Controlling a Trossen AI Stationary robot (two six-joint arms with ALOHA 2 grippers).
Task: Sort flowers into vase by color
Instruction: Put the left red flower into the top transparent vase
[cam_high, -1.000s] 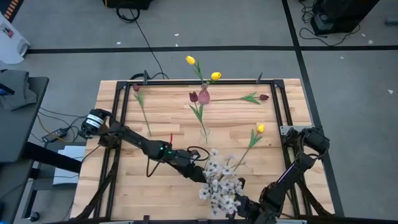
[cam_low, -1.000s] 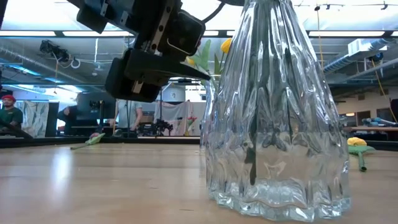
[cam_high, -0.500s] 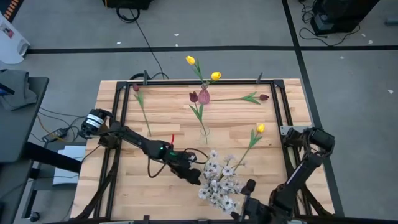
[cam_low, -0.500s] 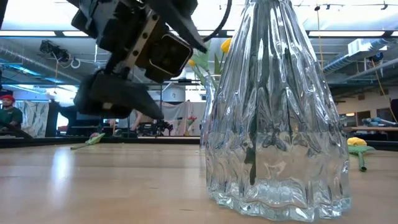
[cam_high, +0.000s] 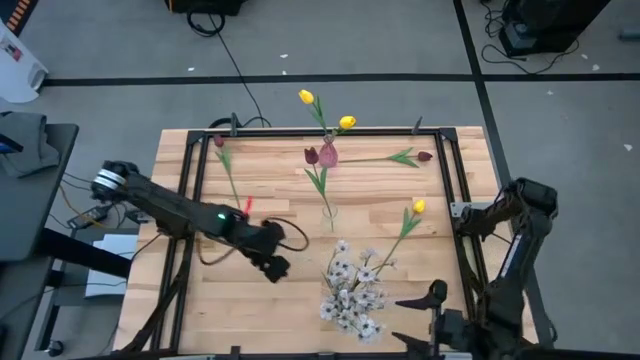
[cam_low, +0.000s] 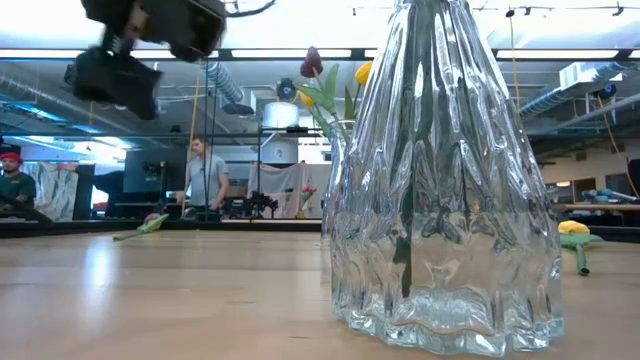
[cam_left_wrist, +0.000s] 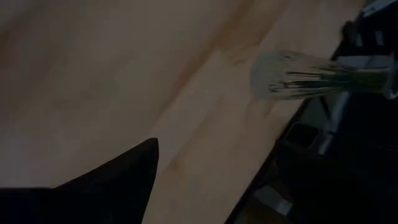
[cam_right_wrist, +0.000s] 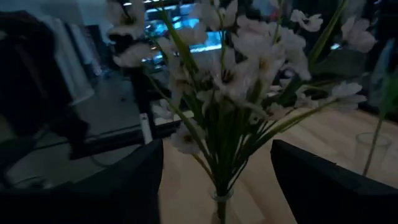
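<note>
The right hand (cam_high: 420, 318) stood wide and empty at the near edge of the worktop (cam_high: 270, 195), just beside the spray of white blossoms (cam_high: 352, 290) standing in its clear vase (cam_low: 445, 190). The left hand (cam_high: 275, 268) also stood wide and empty, above the bare wood on the other side of the white spray. Beyond both hands, a maroon tulip (cam_high: 320, 155) and two yellow tulips (cam_high: 325, 110) stood upright in vases, while a yellow tulip (cam_high: 408, 222) and two more maroon tulips (cam_high: 405, 157) lay flat on the worktop.
</note>
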